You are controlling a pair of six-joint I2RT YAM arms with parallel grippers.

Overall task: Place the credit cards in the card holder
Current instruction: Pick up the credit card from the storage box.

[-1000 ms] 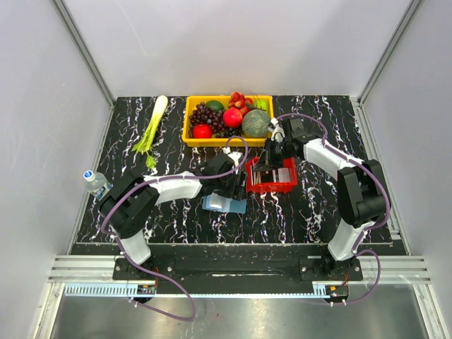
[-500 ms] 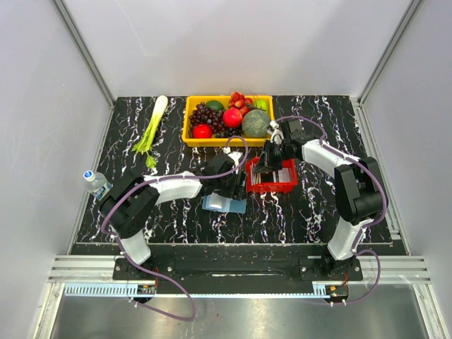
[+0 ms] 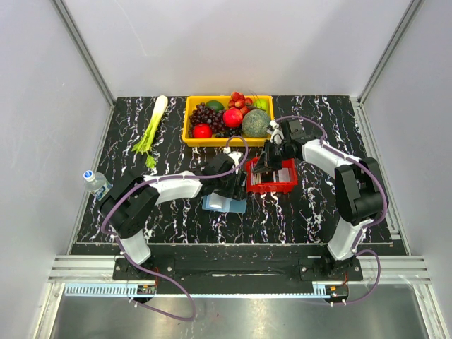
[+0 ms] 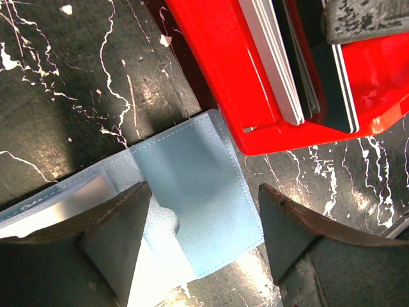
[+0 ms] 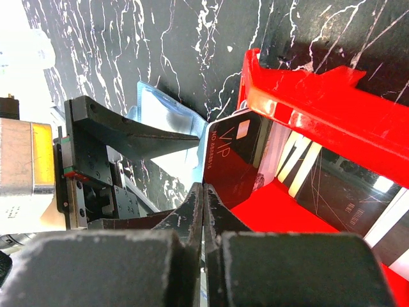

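The blue card holder (image 3: 224,205) lies open on the black marbled table, its pale blue flap (image 4: 192,192) touching the red tray's (image 4: 217,70) corner. My left gripper (image 3: 232,187) hovers low over the flap, open (image 4: 204,243), nothing between its fingers. Several credit cards (image 4: 275,57) stand on edge in the red tray (image 3: 272,186). My right gripper (image 3: 263,168) reaches into the tray's left end. It is shut (image 5: 203,192) and empty, just in front of a dark credit card (image 5: 233,153) marked VIP. The card holder (image 5: 163,112) shows just behind that card.
A yellow basket (image 3: 188,121) of fruit stands at the back, right behind the red tray. A green leek (image 3: 152,131) lies at the back left. A water bottle (image 3: 95,182) rests at the table's left edge.
My right gripper has kept still over the red tray and stayed shut. The left arm and the card holder have not moved.
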